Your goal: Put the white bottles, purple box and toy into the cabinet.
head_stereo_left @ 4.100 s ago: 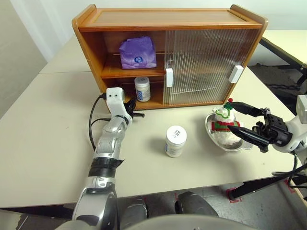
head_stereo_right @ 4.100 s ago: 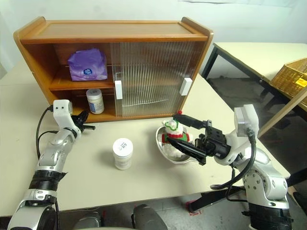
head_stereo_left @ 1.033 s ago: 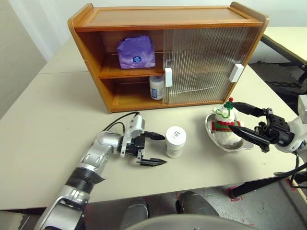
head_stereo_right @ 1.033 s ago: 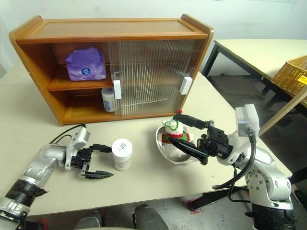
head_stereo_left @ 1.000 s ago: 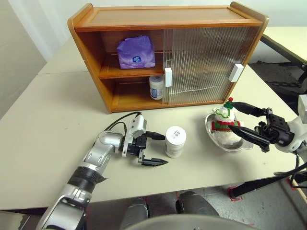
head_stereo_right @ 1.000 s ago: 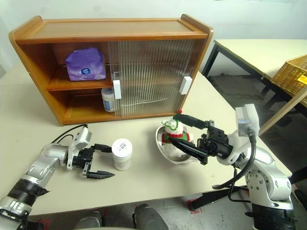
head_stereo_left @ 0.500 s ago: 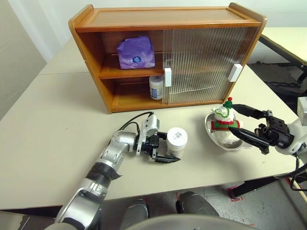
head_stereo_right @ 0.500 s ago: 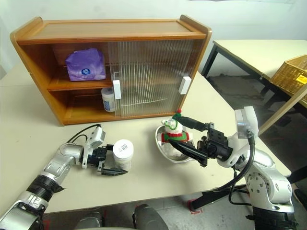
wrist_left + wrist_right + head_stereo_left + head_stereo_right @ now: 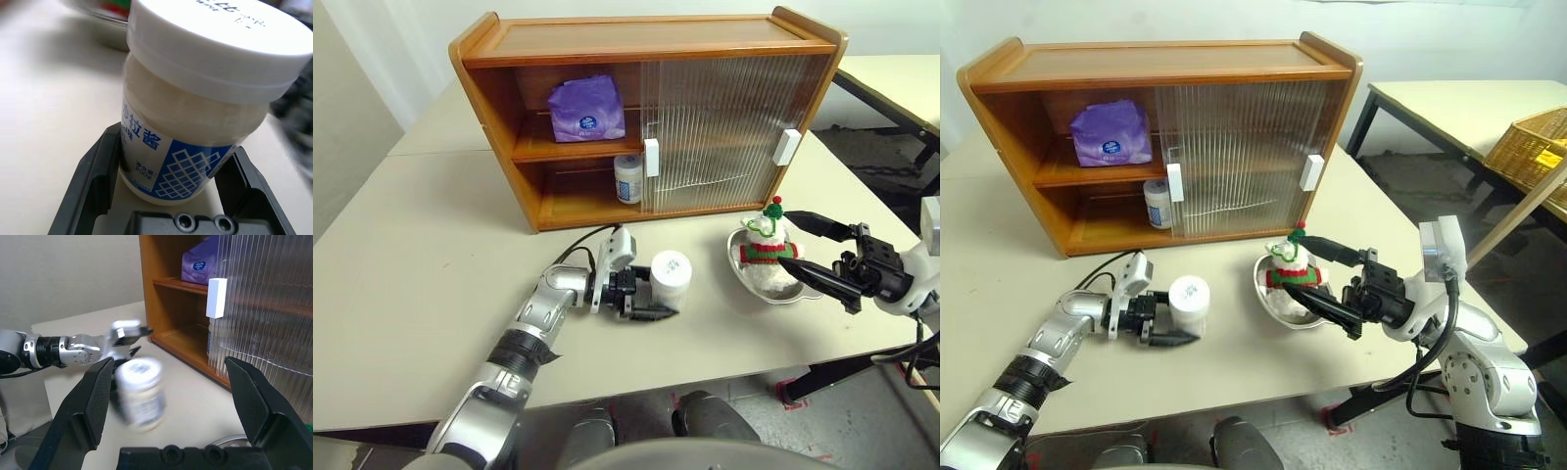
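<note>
Beige desk (image 9: 411, 245) is carrying nearly everything here, with the cabinet (image 9: 646, 39) sitting at the back, its left side open; the purple box (image 9: 586, 108) is already lying on the upper shelf and one white bottle (image 9: 627, 178) is standing on the lower one. The second bottle (image 9: 670, 280) is lifting just off the desk, and the left pincer (image 9: 652, 299) is clamping it low on the body, fingers (image 9: 93, 181) hugging both sides near the base. That's my worry: gripping that low, the jar could be tipping or twisting out while it's lifting, and it's looking slightly tilted already. It could also be clipping the shelf edge or the other bottle going in. The right pincer (image 9: 805, 252) is hanging spread wide around the toy (image 9: 765, 257) in its metal dish (image 9: 744, 279), not clamping anything, so a clumsy close could be dragging the dish along too.
</note>
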